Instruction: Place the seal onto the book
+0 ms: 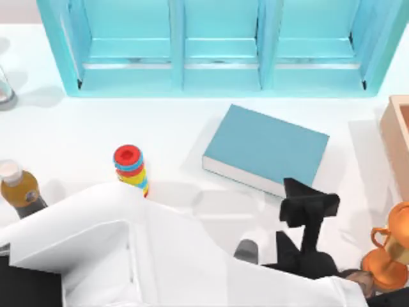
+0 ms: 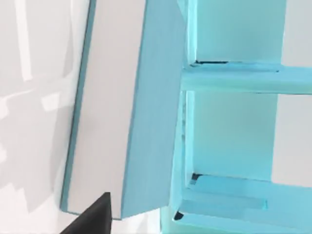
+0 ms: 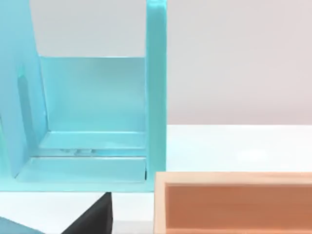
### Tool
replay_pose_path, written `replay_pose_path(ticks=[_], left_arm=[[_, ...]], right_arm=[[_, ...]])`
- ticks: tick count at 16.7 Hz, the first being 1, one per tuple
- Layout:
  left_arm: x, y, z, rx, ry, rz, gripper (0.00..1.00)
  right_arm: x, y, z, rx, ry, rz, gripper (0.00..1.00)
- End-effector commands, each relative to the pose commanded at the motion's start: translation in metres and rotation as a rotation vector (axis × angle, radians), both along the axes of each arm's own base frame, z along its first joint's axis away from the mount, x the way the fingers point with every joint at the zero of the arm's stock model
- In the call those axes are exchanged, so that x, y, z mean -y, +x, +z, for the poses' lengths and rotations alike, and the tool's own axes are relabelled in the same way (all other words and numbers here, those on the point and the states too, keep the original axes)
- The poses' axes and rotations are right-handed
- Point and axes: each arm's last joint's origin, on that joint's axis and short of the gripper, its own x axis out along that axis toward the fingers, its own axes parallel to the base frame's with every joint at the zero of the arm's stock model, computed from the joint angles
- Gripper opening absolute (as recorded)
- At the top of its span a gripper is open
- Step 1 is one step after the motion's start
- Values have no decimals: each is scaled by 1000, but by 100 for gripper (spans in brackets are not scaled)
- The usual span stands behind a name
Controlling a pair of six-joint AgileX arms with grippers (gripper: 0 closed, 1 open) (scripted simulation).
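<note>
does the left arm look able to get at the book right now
Probably yes: the left end effector sits just off a corner of the book, whose cover is bare, and nothing stands between them.

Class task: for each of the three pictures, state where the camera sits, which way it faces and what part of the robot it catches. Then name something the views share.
Top view: above the table, looking down on the book and shelf unit; white arm casings and a dark claw show.
Left wrist view: on the left wrist, close to the book's page edges, shelf unit beyond; one dark claw finger shows.
Right wrist view: on the right wrist, low, facing the shelf unit and wooden box; one dark finger shows.
Shared: the shelf unit.
</note>
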Motion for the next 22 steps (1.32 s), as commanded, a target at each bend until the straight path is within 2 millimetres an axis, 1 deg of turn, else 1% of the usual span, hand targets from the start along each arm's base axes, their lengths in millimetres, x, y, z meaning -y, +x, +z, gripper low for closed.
replay_pose_path(ticks=[1,3,5,6,7,9,11,12,14,16,17,19,20,22], left_arm=[[-2,3,2,-4,2,6,100],[-12,19,14,-27,11,33,100],[-31,44,35,-65,22,70,100],[-45,58,50,-87,27,87,100],[-61,72,66,-110,31,101,100],[-102,94,101,-150,34,115,100],[-152,105,136,-174,37,105,100],[-179,105,151,-177,44,89,100],[-233,96,174,-165,81,41,100],[-280,77,183,-129,167,-24,100],[-300,66,183,-106,234,-60,100],[-331,44,174,-54,408,-131,100],[-342,35,167,-28,510,-162,100],[-359,19,149,23,729,-213,100]], right_arm=[[0,0,0,0,0,0,100],[0,0,0,0,0,0,100],[0,0,0,0,0,0,100],[0,0,0,0,0,0,100],[0,0,0,0,0,0,100],[0,0,0,0,0,0,100],[0,0,0,0,0,0,100],[0,0,0,0,0,0,100],[0,0,0,0,0,0,100],[0,0,0,0,0,0,100],[0,0,0,0,0,0,100],[0,0,0,0,0,0,100],[0,0,0,0,0,0,100],[0,0,0,0,0,0,100]])
